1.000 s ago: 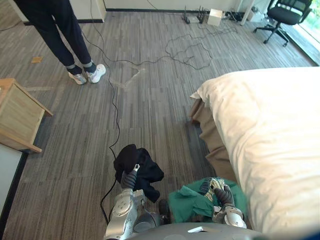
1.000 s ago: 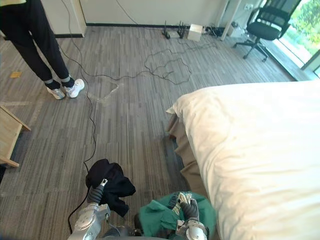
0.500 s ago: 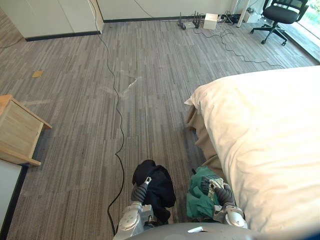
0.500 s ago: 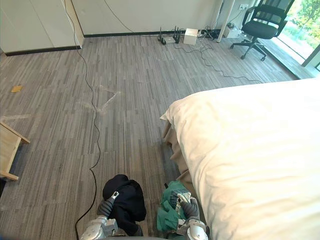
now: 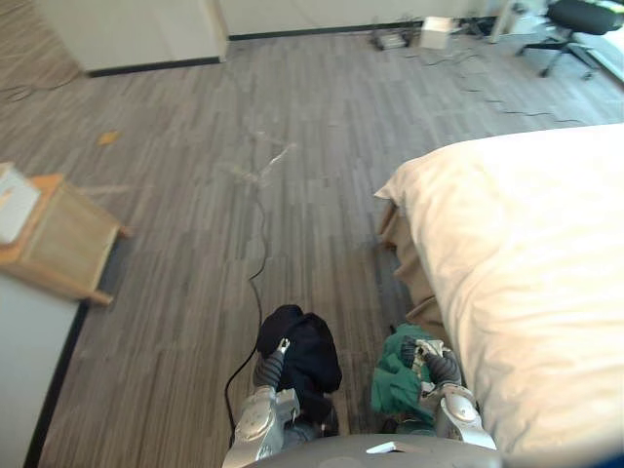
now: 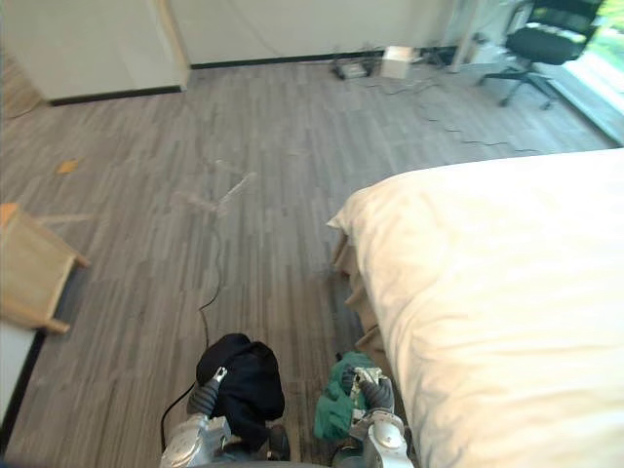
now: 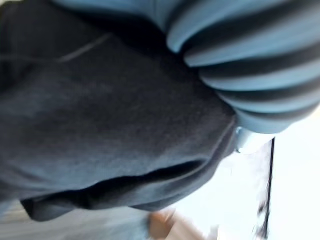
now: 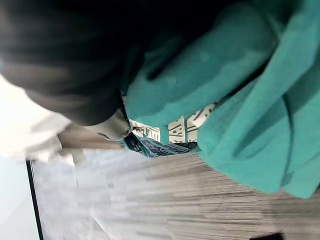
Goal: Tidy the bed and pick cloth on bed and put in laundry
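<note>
A black cloth (image 5: 300,349) hangs bunched from my left hand (image 5: 267,371), whose fingers are curled round it low in the eye views; up close the dark fabric (image 7: 100,125) drapes over the hand's ribbed cover. My right hand (image 5: 436,368) is shut on a green cloth (image 5: 395,370) with a patterned patch, held beside the bed's near corner. In the right wrist view the green cloth (image 8: 240,115) folds over the hand. The bed (image 5: 526,273) with its smooth white cover lies to my right.
A light wooden bedside cabinet (image 5: 60,236) stands at the left. A thin cable (image 5: 261,214) trails over the grey floor ahead. A black office chair (image 6: 544,44) and a white box (image 6: 397,60) sit by the far wall. A tan bed skirt (image 5: 408,268) hangs below the cover.
The camera has swung, so the whole scene has shifted. The person seen a second ago is out of view. Both hands keep their cloths, now held closer together.
</note>
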